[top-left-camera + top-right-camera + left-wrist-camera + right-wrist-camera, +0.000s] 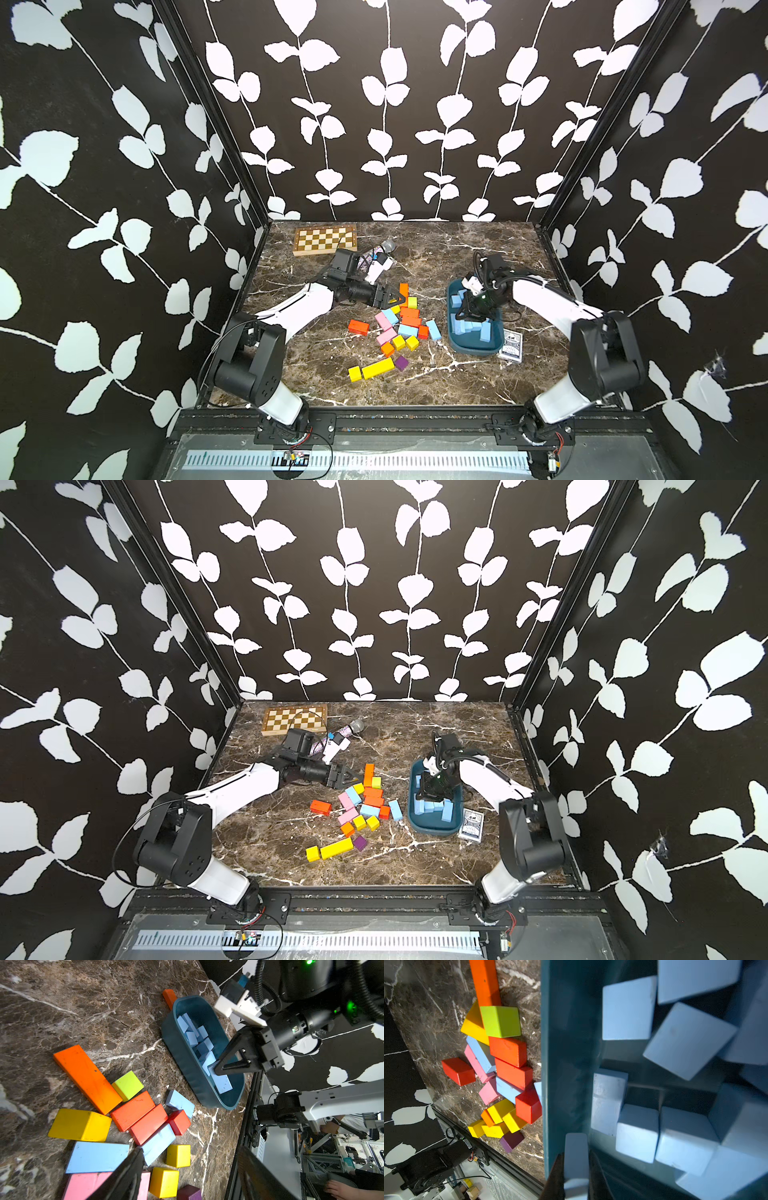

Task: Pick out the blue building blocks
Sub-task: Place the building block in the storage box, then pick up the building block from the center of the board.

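Lettering shows only on the card box [511,345], a blue patterned pack at about four o'clock on the counter [436,257], just beside the teal tray [473,353], and its print is too small to read. The counter is dark brown marble with white veins, boxed on three sides by black walls [386,104] printed with white leafy vines. A chessboard [325,239] lies at eleven o'clock, with a glittery microphone [380,249] at its three o'clock side. Most of the blue building blocks [484,332] lie jumbled in the tray, which sits at three o'clock. Three more lie on the counter in the heap [409,311] of orange, yellow, pink and purple blocks at centre. One of these, a loose blue block [433,329], is at the heap's three o'clock edge, nearest the tray. The right claw [218,1068] reaches down into the tray, clamped on a blue bar [576,1159]. The left claw [398,297] hovers at the heap's eleven o'clock edge, its fingers apart with nothing between them.
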{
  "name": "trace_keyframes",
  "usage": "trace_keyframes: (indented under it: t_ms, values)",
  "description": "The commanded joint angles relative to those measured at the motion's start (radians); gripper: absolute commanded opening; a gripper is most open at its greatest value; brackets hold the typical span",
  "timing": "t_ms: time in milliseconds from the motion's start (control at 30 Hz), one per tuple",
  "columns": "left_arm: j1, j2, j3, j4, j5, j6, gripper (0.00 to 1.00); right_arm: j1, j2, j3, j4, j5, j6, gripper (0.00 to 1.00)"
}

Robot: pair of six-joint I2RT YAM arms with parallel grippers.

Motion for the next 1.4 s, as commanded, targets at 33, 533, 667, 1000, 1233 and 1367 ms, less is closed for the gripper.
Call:
trace_keyframes:
  t_ms: [33,533,667,1000,1233,1367]
  values:
    - [0.007,-0.018,0.008,-0.025,-0.005,0.024,0.73,0.002,0.044,0.025,0.042,-0.039,-0.029,0.00]
    - [0.005,-0.001,0.024,-0.065,-0.045,0.061,0.73,0.002,0.074,0.031,0.000,0.109,-0.037,0.24]
    - [0.005,0.008,0.037,-0.100,-0.084,0.085,0.73,0.002,0.035,0.053,-0.044,0.162,-0.041,0.34]
    - [-0.064,0.036,0.135,-0.295,-0.409,0.253,0.73,0.019,-0.100,0.100,-0.058,0.173,-0.016,0.37]
    - [-0.182,0.133,0.253,-0.482,-0.698,0.418,0.76,0.049,-0.154,0.109,-0.045,0.182,0.018,0.37]
    - [-0.202,0.188,0.279,-0.508,-0.755,0.461,0.77,0.071,-0.159,0.110,-0.037,0.182,0.024,0.37]
